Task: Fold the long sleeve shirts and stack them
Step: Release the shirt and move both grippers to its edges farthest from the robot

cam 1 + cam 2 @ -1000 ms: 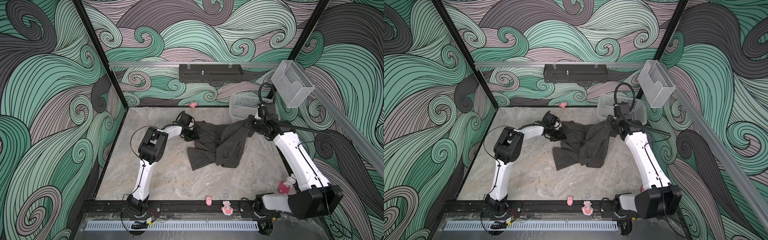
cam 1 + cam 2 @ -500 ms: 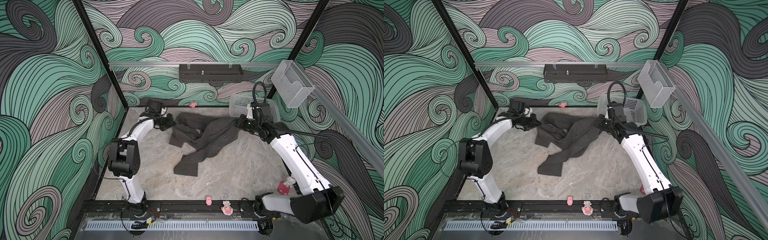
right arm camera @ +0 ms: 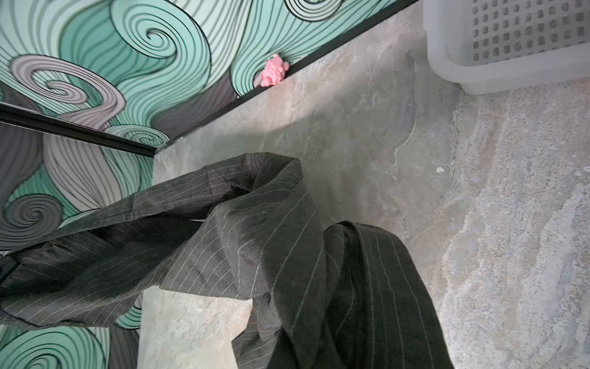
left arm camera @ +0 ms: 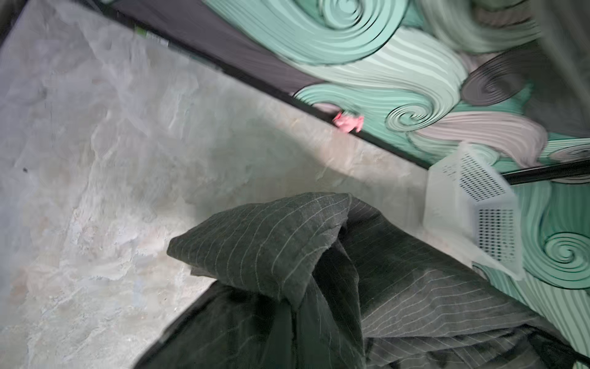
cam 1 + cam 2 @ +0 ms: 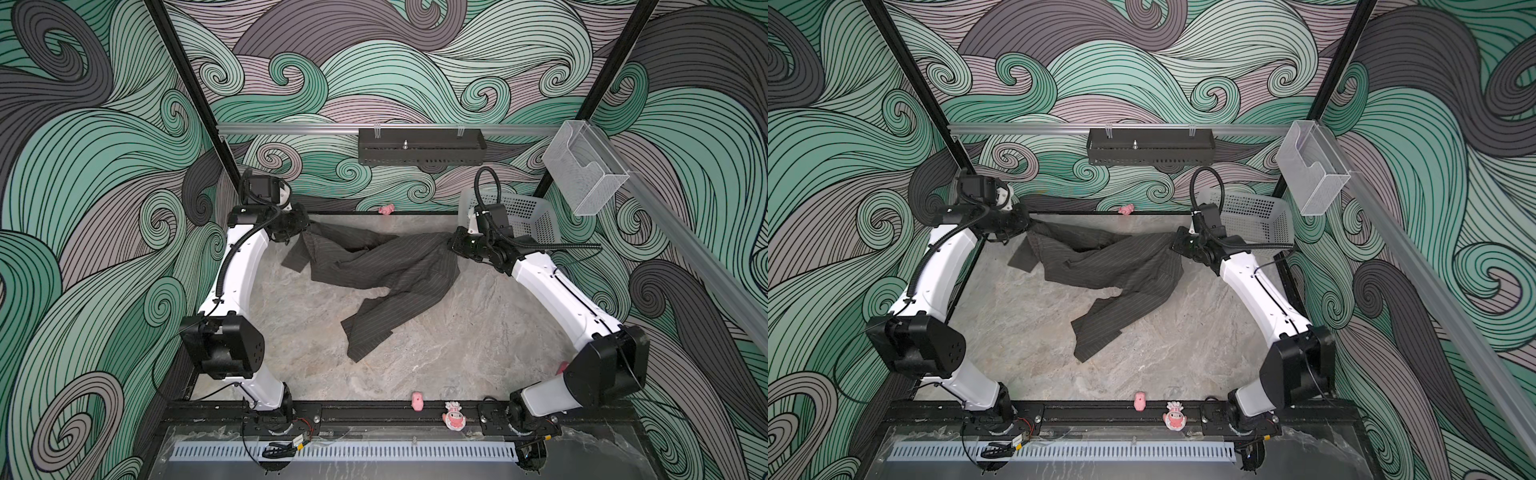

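Note:
One long sleeve shirt [image 5: 382, 266] [image 5: 1113, 266], dark charcoal with thin pale pinstripes, is stretched across the far half of the table. My left gripper [image 5: 305, 227] [image 5: 1030, 226] is shut on its left end near the back left corner. My right gripper [image 5: 451, 243] [image 5: 1173, 243] is shut on its right end beside the basket. Between them the cloth sags to the table, and one long part trails toward the front. In both wrist views the shirt [image 4: 265, 249] [image 3: 255, 242] bunches up and hides the jaws.
A white perforated basket [image 5: 528, 216] [image 3: 510, 41] stands at the back right corner. A pink toy [image 5: 386, 209] lies on the far edge and two small pink figures [image 5: 417, 401] on the front rail. A clear box [image 5: 582, 166] hangs on the right rail.
The left gripper has swung left to the back left corner with the cloth; the right has moved slightly left. The bunched shirt is now pulled out wide between them.

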Controlling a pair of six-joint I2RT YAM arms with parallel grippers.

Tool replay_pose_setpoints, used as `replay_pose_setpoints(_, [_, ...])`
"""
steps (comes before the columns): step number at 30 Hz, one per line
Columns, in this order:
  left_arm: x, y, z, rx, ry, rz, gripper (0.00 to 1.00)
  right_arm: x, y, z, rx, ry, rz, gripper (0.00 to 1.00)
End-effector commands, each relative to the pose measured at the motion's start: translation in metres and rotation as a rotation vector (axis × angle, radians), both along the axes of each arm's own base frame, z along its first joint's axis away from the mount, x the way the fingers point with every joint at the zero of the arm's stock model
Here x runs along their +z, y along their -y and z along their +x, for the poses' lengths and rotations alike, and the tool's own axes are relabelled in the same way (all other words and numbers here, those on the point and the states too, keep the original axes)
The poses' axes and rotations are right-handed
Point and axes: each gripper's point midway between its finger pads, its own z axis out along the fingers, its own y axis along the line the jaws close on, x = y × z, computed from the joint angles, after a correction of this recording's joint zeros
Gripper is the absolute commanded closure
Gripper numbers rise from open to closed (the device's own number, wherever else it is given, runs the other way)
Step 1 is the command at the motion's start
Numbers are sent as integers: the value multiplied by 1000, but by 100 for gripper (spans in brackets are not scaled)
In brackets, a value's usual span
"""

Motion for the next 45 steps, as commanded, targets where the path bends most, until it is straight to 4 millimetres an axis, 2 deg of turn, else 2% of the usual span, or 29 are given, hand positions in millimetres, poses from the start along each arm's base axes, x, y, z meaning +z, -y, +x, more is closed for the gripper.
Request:
replay_pose_setpoints(1, [-59, -15, -17, 43, -224, 38, 100, -30, 12, 5, -2, -27, -104, 97])
replay_pose_setpoints(3, [-75, -29, -26, 82, -304, 81, 99, -47, 19, 2, -4, -73, -148, 95])
replay_pose_setpoints(6, [-92, -56, -35, 164, -326, 110, 82, -69, 32, -5, -26, -136, -194, 93])
replay_pose_setpoints(7, [-96, -63, -37, 182, -329, 102, 73, -73, 36, -6, -35, -147, -205, 92])
replay_pose_setpoints(8, [-99, -68, -38, 194, -336, 91, 64, -77, 40, -7, -42, -159, -211, 92])
replay_pose_setpoints(10, [-99, -71, -40, 198, -343, 82, 54, -81, 43, -7, -46, -178, -222, 92])
replay_pose_setpoints(13, [-97, -67, -42, 189, -323, 61, 45, -85, 45, -9, -49, -213, -242, 85])
replay_pose_setpoints(16, [-100, -52, -46, 143, -314, 10, 41, -91, 47, -15, -46, -247, -260, 77])
replay_pose_setpoints(20, [-119, -35, -50, 94, -348, 5, 38, -105, 47, -26, -19, -289, -285, 80])
replay_pose_setpoints(23, [-131, -30, -47, 80, -386, 9, 36, -117, 48, -34, -7, -317, -292, 81])
replay_pose_setpoints(27, [-142, -38, -37, 100, -415, 75, 36, -125, 44, -41, 13, -336, -278, 79])
replay_pose_setpoints(32, [-148, -23, -18, 51, -408, 76, 36, -127, 44, -44, 25, -341, -280, 78])
replay_pose_setpoints(34, [-152, -18, -14, 39, -414, 80, 39, -126, 44, -44, 26, -337, -280, 78])
replay_pose_setpoints(36, [-158, -18, -12, 40, -430, 92, 46, -125, 44, -43, 26, -333, -280, 78])
replay_pose_setpoints(39, [-162, -22, -11, 49, -450, 118, 66, -124, 43, -44, 31, -332, -276, 78])
replay_pose_setpoints(41, [-158, -27, -9, 62, -433, 140, 79, -125, 43, -44, 34, -333, -275, 78])
replay_pose_setpoints(45, [-135, -34, -2, 70, -370, 197, 86, -127, 41, -45, 38, -341, -268, 80])
